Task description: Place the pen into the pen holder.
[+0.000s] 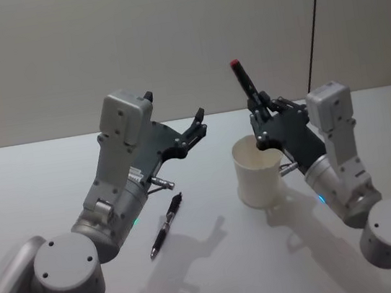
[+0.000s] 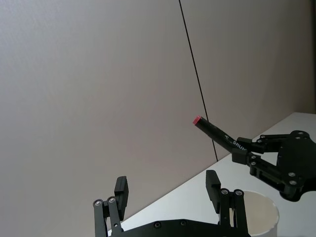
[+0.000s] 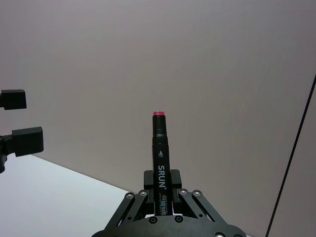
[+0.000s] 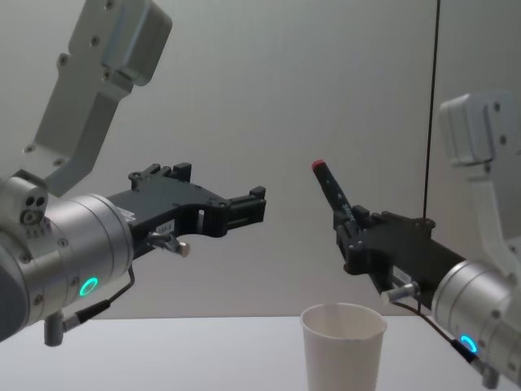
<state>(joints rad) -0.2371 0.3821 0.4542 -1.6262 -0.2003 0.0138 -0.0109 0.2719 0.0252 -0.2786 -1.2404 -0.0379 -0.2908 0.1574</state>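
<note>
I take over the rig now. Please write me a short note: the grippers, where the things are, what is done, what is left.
Right gripper: shut on a black marker, red end up, tilted, above the cup.
Left gripper: open, empty, raised above the table.
Another pen lies on the table near the left arm, left of the cup.
Done: marker in grip.
Left: lower it into the cup, release.

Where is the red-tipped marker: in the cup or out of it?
Out: the right tool holds the marker above the cup, clear of its rim.
</note>
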